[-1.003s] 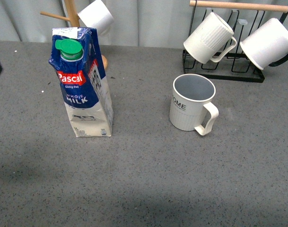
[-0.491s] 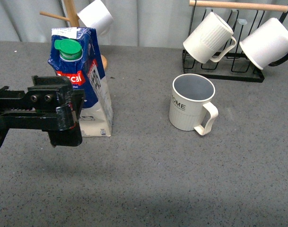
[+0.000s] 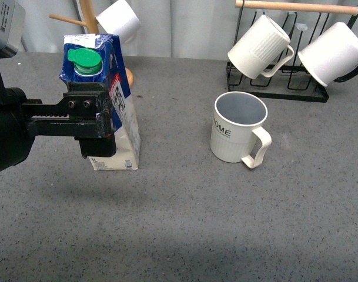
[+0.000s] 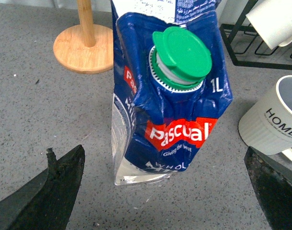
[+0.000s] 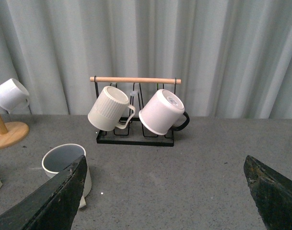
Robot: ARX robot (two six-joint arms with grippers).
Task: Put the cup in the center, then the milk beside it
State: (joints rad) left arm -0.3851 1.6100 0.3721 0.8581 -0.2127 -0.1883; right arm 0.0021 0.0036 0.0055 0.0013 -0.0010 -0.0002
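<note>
The milk (image 3: 117,94), a tall blue-and-white Pascal carton with a green cap, stands upright at the left of the grey table. My left gripper (image 3: 97,126) is open, in front of the carton at mid height and hiding part of it. In the left wrist view the milk (image 4: 169,96) stands between my spread fingers (image 4: 54,191), which are not touching it. The cup (image 3: 237,126), a ribbed cream mug lettered HOME, stands upright to the milk's right with its handle toward the front right. My right gripper (image 5: 165,163) is open and empty over the table, with the cup (image 5: 64,160) beside one finger.
A black wire rack (image 3: 278,82) with a wooden bar stands at the back right. It holds a ribbed unlettered mug (image 3: 260,47) and a smooth white mug (image 3: 331,54). A wooden mug tree (image 3: 90,17) with a white mug (image 3: 120,20) stands behind the milk.
My left arm has come into view from the left and moved right and down to the milk carton. The milk and the cup have not moved.
</note>
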